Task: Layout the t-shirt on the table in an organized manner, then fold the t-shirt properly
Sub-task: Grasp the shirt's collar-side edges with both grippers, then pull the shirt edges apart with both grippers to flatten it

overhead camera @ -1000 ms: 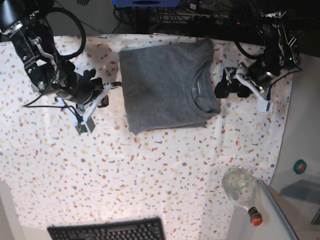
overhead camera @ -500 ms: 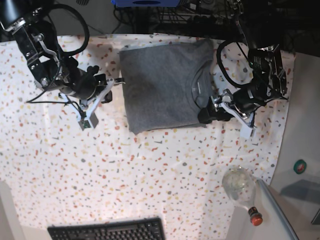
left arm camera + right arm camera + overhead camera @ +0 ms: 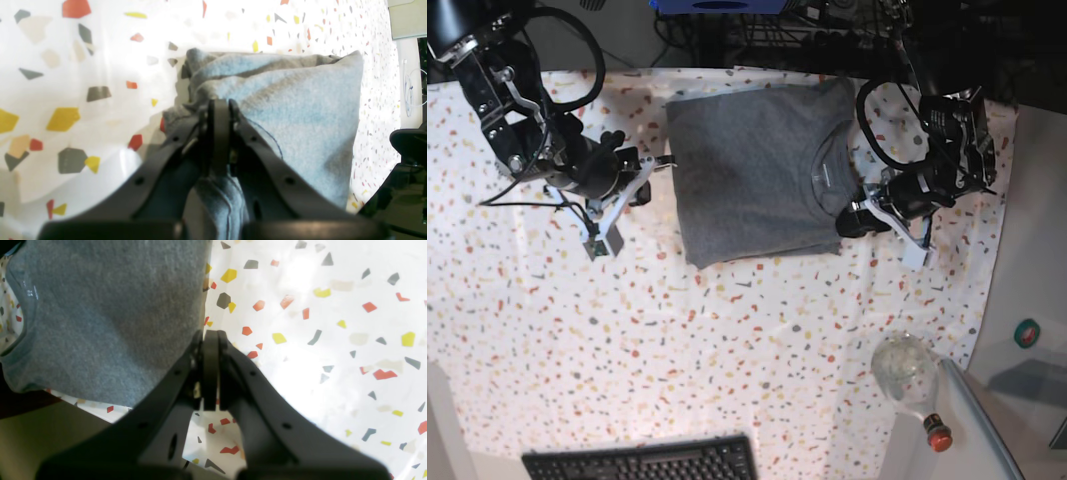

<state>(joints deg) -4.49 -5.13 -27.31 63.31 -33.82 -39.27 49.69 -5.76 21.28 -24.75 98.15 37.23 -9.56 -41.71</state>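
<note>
The grey t-shirt point(image 3: 757, 170) lies folded into a rectangle at the back middle of the table point(image 3: 727, 340), collar toward the right. My left gripper point(image 3: 855, 218) is at the t-shirt's front right corner by the collar. In the left wrist view the left gripper point(image 3: 218, 111) is shut, with the bunched t-shirt point(image 3: 300, 110) fabric pinched at its tips. My right gripper point(image 3: 663, 164) sits at the t-shirt's left edge. The right gripper point(image 3: 210, 340) is shut beside the edge of the t-shirt point(image 3: 100, 323), and no fabric shows between its jaws.
A clear glass bottle point(image 3: 907, 372) with a red cap lies at the front right, near the cloth's edge. A black keyboard point(image 3: 642, 460) sits at the front edge. Dark cables and equipment point(image 3: 827, 35) line the back of the table.
The left arm came down and in from the right to the t-shirt's collar-side corner, and its jaws went from open to shut. The right arm shifted slightly toward the t-shirt's left edge.
</note>
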